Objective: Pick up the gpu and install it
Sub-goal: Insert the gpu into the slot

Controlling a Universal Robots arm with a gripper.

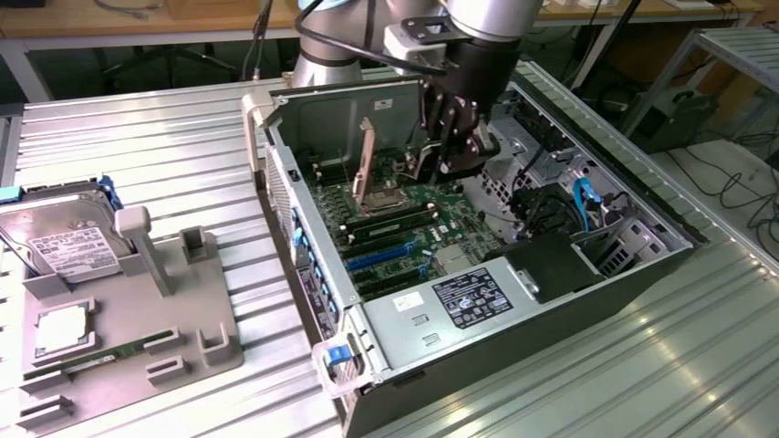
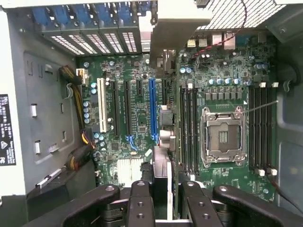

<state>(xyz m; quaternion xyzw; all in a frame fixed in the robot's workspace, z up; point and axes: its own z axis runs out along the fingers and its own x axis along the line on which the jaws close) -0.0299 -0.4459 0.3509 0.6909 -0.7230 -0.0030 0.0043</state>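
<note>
Your end effector point(image 2: 166, 199) hangs over the open computer case point(image 1: 633, 196), its black fingers point(image 2: 140, 204) drawn narrow around the gpu point(image 2: 161, 165). The wrist view looks straight down the card, dark and slim edge-on, with its silver bracket point(image 2: 180, 26) at the end nearest the case's rear slot covers point(image 2: 94, 40). In the exterior view the end effector point(image 1: 453, 162) stands above the green motherboard point(image 1: 420, 214), towards the back wall of the case.

The card is in the air, not seated. In the wrist view it lies just beside the long blue slot point(image 2: 152, 111), between that slot and the black memory slots point(image 2: 188, 127). Whether its edge is square over a slot cannot be told from here.

The step in hand looks like the line-up over the slot, and it rewards patience:

- Keep the card upright and parallel to the slot.
- Let the bracket meet the rear opening as the gold edge meets the connector.
- Come down straight and evenly, since a tilted card will likely bind at one end.
- Watch the yellow and black cable bundle point(image 2: 78, 94) and the open processor socket point(image 2: 222, 137), both near the path.

Inside the case, the power supply point(image 1: 469, 301) fills the near corner. A hard drive point(image 1: 73, 242) rests in a grey holder point(image 1: 134, 301) on the ribbed metal table point(image 1: 159, 146), well apart from the work, to the exterior view's left.
</note>
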